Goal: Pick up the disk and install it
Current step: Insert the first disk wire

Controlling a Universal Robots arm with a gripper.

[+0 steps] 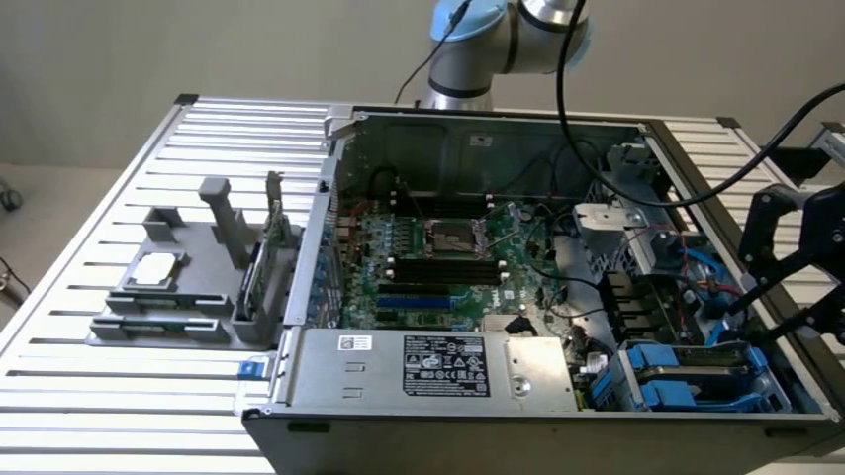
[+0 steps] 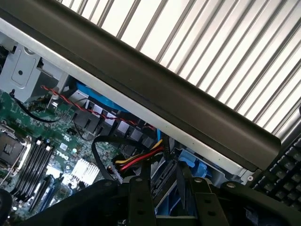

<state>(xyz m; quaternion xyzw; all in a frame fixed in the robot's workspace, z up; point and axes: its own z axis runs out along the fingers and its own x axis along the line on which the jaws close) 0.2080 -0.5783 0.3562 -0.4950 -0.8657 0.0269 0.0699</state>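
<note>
Since the sheet-metal case (image 1: 528, 435) has tight, hard walls, we judge that letting go here calls for a square, gentle release with no snagging on cables. In the case's corner bay the disk (image 1: 687, 376) stands on edge, grey metal framed in glossy blue plastic. Just above it hangs our gripper (image 2: 162, 181), black fingers (image 2: 140, 197) spread, holding nothing.

In the exterior view, soft, even light is cast from above: the slatted table (image 1: 79, 297) at nine o'clock is brightly lit, while the computer case (image 1: 436, 139) is shaded inside toward twelve o'clock. In the wrist view, the table is washed out by glare and the gripper (image 2: 162, 183) is reduced to a dark silhouette.
</note>
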